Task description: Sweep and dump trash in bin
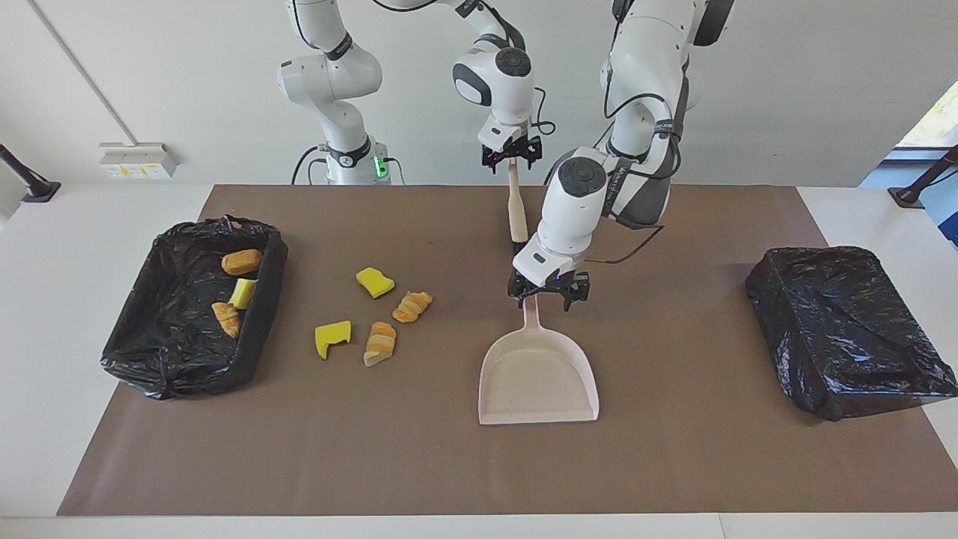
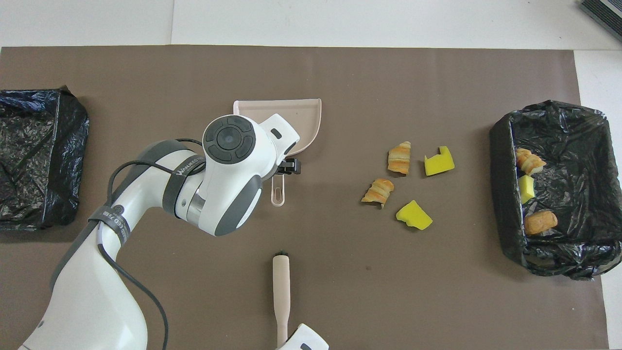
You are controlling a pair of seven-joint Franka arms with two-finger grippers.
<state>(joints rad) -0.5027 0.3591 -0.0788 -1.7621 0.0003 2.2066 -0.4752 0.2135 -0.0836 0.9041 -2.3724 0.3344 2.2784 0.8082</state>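
- The black-lined bin (image 1: pixel 172 359) sits on the counter (image 1: pixel 45 299) at the right arm's end. In it lie three pieces of trash: a brown bread roll (image 1: pixel 242 261), a yellow sponge chunk (image 1: pixel 242 293) and a striped croissant piece (image 1: pixel 226 318).
- Four more pieces lie loose on the brown mat (image 1: pixel 673 449), between that bin and the dustpan. They are two sponge chunks (image 1: pixel 374 282) (image 1: pixel 332 337) and two croissant pieces (image 1: pixel 412 306) (image 1: pixel 380 343), close together but apart.
- The right claw (image 1: pixel 511 156) is open just above the brush (image 1: pixel 516 206), which lies flat over the robots' edge of the mat.
  - Only the facing view shows this claw; the overhead view cuts the claw off at its bottom edge.
  - The overhead view shows the brush's dark bristle tip (image 2: pixel 281 253), which also shows beside the left arm in the facing view.
- The left claw (image 1: pixel 548 293) is low over the handle of the pale pink dustpan (image 1: pixel 537 374), its fingers spread to either side and not closed on it.
  - From overhead the wrist covers the claw, and one black fingertip (image 2: pixel 291 166) pokes out.
  - Only the overhead view shows the handle's end hole (image 2: pixel 277 194).
- A second black-bagged bin (image 1: pixel 838 329) stands at the left arm's end.
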